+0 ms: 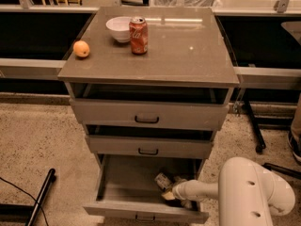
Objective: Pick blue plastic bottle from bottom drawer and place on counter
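Observation:
The bottom drawer (117,206) is pulled open below two shallower drawers. The blue plastic bottle (164,180) lies on its side at the right of the drawer floor and is partly hidden by my arm. My gripper (170,194) reaches into the drawer from the right and sits just in front of the bottle, close to it or touching it. The counter (188,55) is the flat grey-brown top of the cabinet, well above the gripper.
A red soda can (138,35), a white bowl (119,28) and an orange (81,49) stand on the counter's left part. The top drawer (146,115) and middle drawer (148,146) stand slightly open. A dark pole (41,196) lies on the floor at left.

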Available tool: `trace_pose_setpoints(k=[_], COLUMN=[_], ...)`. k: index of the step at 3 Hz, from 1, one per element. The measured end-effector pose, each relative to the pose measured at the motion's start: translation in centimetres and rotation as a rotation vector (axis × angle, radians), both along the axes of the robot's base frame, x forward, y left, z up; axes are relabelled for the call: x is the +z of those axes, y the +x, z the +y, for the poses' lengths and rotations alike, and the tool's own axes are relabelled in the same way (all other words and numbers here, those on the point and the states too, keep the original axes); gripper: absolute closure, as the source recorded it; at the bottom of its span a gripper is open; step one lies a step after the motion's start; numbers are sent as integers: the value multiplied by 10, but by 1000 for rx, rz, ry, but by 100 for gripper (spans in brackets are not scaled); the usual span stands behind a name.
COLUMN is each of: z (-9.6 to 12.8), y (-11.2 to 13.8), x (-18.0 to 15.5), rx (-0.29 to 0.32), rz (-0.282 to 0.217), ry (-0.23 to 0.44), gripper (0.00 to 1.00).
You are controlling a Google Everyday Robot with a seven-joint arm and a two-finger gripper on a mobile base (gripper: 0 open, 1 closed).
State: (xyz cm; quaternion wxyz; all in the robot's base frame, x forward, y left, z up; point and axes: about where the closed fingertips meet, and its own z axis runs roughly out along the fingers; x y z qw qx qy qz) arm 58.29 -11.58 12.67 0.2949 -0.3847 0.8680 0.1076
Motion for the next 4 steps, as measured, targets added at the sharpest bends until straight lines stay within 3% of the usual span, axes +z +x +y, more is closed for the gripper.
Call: trace_pose_setpoints(k=[2,3,4], z=[0,5,-15], y=[-1,-4,-4], x=[1,11,23], rx=[13,51,84], rz=[-2,-13,-79], ry=[12,63,127], gripper=[70,93,100])
